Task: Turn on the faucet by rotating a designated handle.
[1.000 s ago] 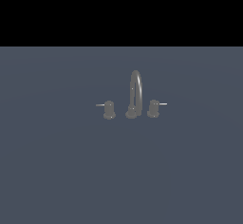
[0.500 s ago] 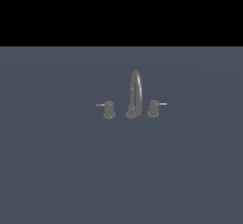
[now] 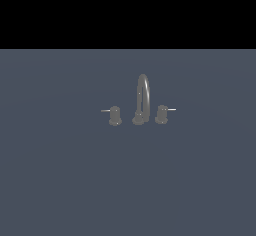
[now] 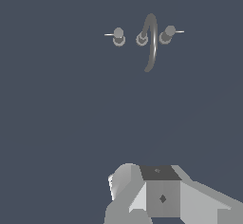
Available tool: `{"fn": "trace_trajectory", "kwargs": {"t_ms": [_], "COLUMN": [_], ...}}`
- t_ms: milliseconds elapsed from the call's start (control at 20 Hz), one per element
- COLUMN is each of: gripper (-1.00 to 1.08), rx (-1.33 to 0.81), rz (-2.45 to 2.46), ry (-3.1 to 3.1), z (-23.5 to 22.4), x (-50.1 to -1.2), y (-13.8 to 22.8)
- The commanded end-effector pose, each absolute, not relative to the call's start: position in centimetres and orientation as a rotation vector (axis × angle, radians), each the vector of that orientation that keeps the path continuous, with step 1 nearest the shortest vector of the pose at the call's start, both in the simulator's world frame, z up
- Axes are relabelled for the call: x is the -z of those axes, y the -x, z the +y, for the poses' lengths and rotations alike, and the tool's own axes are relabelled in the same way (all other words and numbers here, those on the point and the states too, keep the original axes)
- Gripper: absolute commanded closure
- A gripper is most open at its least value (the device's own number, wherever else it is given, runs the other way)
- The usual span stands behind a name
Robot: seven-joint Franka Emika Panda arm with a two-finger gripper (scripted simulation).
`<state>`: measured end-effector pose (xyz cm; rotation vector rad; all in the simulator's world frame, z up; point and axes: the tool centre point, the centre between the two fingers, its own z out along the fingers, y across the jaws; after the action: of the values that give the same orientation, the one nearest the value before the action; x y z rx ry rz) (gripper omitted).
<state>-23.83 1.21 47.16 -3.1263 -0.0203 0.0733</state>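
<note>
Currently the task stands at its approach step: nothing touches the faucet (image 3: pixel 142 100), and the arm does not appear in the exterior view at all.

Layout on the counter (image 3: pixel 60 180), from the exterior view's left to its right:

1. The twin knob (image 3: pixel 115 115) stands upright, its duller lever pointing toward the exterior view's left. It is not the target.
2. The arched spout (image 3: pixel 143 92) rises from its round base (image 3: pixel 138 120), between the two knobs and much taller than either.
3. The handle (image 3: pixel 161 114) stands upright just beside the base, with its thin bright lever (image 3: pixel 170 109) pointing toward the exterior view's right.

In the wrist view the same set appears far off: twin knob (image 4: pixel 118 36), spout (image 4: pixel 151 42), handle (image 4: pixel 166 34). The gripper (image 4: pixel 156 197) shows only as a pale body with a dark panel at the frame edge, well apart from the faucet. The jaws themselves are out of frame, so it cannot be told whether they are released or clenched.

Next move, as a judgement: the gripper must travel to the handle, line up with the bright lever and push or grasp it so that the knob rotates about its upright axis. The spout stands close to the handle, so an approach from the lever's open side appears safer.

Comparison with the earlier exterior frames: no difference is visible. Both levers, both knobs and the spout keep the same positions, and the handle shows no rotation.
</note>
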Motion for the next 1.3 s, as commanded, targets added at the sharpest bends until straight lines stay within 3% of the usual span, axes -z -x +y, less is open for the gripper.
{"fn": "trace_trajectory", "kwargs": {"t_ms": [0,600,1250], "gripper": [1.08,1.08,1.08], "rx": [-0.072,-0.061,-0.047], "rz": [0.038,0.485,1.016], "ry": [3.126,3.089,2.960], "z": [1.0,-1.1,-4.9], "x": [-46.9,-43.7,-36.6], "y": [22.6,13.6,3.5]}}
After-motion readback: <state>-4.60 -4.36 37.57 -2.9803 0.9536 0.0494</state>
